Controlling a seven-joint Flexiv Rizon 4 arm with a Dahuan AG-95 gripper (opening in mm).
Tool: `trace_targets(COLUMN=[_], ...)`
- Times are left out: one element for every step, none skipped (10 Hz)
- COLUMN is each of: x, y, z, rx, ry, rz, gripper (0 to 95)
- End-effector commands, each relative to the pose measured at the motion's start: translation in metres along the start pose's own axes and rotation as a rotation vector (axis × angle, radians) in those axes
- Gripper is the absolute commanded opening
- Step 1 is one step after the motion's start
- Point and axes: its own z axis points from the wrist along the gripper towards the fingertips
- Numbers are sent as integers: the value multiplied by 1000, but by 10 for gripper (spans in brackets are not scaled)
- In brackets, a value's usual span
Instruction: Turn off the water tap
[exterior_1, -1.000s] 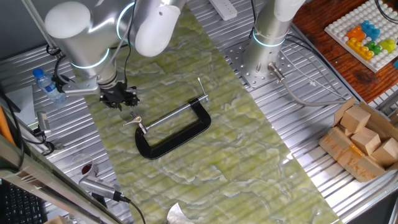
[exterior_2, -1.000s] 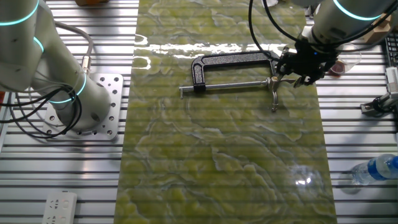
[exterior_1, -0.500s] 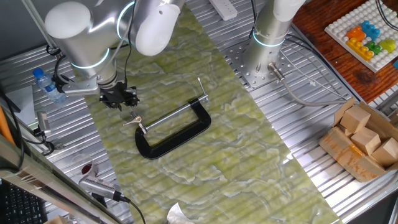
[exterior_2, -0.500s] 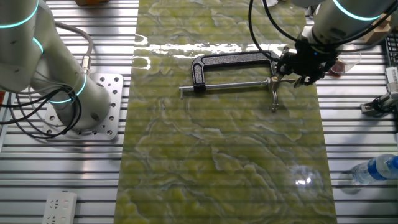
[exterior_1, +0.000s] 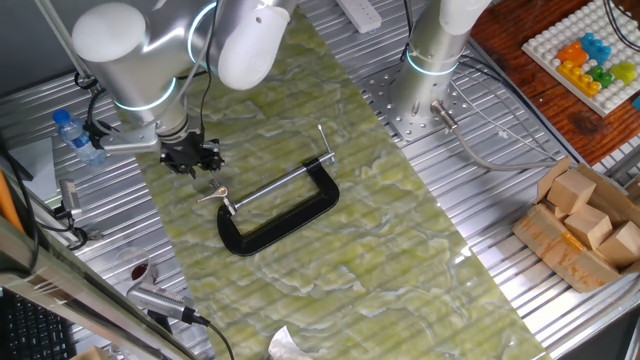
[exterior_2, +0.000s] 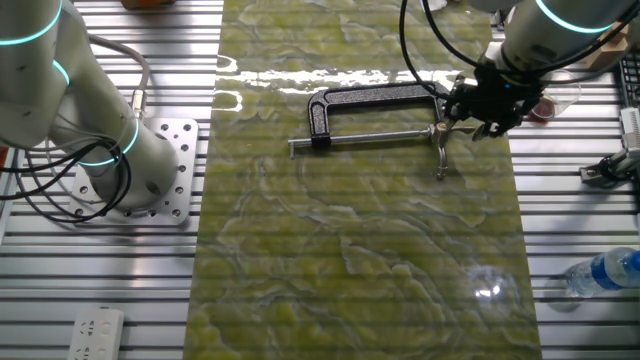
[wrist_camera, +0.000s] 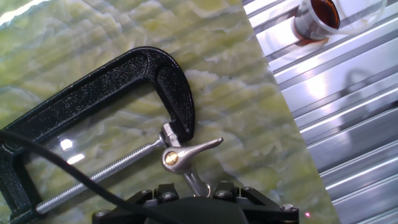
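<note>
Hand view: clamp (wrist_camera: 93, 106) lies flat on the green surface (wrist_camera: 236, 93) with its T-handle (wrist_camera: 186, 158) just beyond the claw (exterior_1: 193, 158), screw (exterior_2: 365, 139) running off to the left; claw opening can't be told, nothing visibly gripped.

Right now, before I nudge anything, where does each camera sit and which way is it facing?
One fixed view: high, angled down across the green mat; shows the arm with its gripper beside the clamp, plus a second arm's base.
The other fixed view: high from the opposite side; gripper at the clamp's T-bar handle.
Hand view: on the hand, looking down along the fingers at the T-bar handle; only the hand's black body at the bottom edge shows.
All three share the clamp and mat.
</note>
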Motion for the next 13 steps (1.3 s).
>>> trace_targets(x=[-26, -26, -26, -26, -26, -26, -26, -26, -27, -27, -28, -30, -34], y=[-2, -2, -2, -2, -2, -2, -2, -2, -2, -2, -2, -2, -2], z=[16, 16, 16, 16, 16, 16, 16, 16, 16, 16, 15, 14, 12], rx=[3, 5, 6, 6, 6, 6, 6, 7, 6, 7, 7, 4, 3], ry=[-15, -14, -13, -13, -12, -12, -12, -11, -13, -16, -17, -19, -19], rz=[578, 595, 610, 619, 630, 642, 666, 695, 709, 726, 736, 751, 757], gripper=[380, 190, 0, 0, 0, 0, 0, 0, 0, 0, 0, 0, 0])
